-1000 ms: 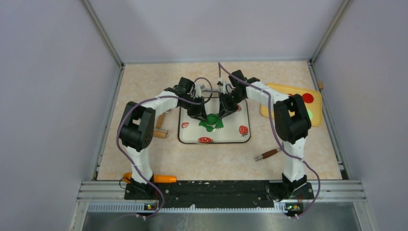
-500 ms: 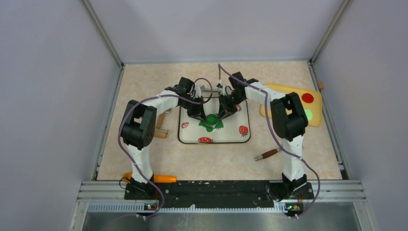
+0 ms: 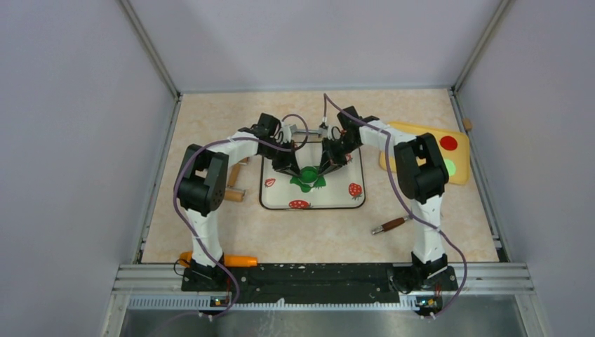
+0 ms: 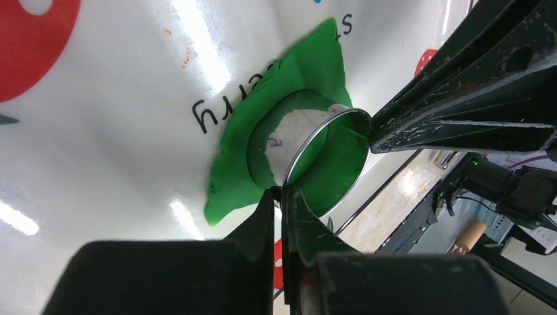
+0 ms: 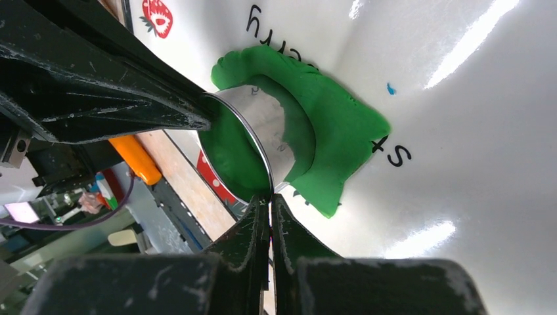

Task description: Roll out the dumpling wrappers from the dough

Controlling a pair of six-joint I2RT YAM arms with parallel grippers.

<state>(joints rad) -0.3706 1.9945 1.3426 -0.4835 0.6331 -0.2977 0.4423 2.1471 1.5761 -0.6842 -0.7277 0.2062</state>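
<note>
A flattened sheet of green dough (image 4: 240, 161) (image 5: 341, 125) (image 3: 306, 185) lies on a white strawberry-print mat (image 3: 337, 200). A round cutter (image 4: 299, 131) (image 5: 269, 125) (image 3: 309, 172) stands upright, pressed into the dough. A green disc, a dumpling wrapper (image 4: 338, 164) (image 5: 230, 154), fills its inside. My left gripper (image 4: 283, 191) (image 3: 297, 168) is shut on the cutter's rim on one side. On the opposite rim my right gripper (image 5: 270, 197) (image 3: 321, 167) is shut too.
A yellow board (image 3: 414, 137) at the right carries a red disc (image 3: 448, 142) and a pale green disc (image 3: 450, 168). Wooden pieces (image 3: 235, 184) lie left of the mat. A brown-handled tool (image 3: 389, 225) lies front right, and an orange tool (image 3: 235, 260) by the left base.
Both grippers have closed onto the cutter's rim. The arms have hardly shifted over the mat.
</note>
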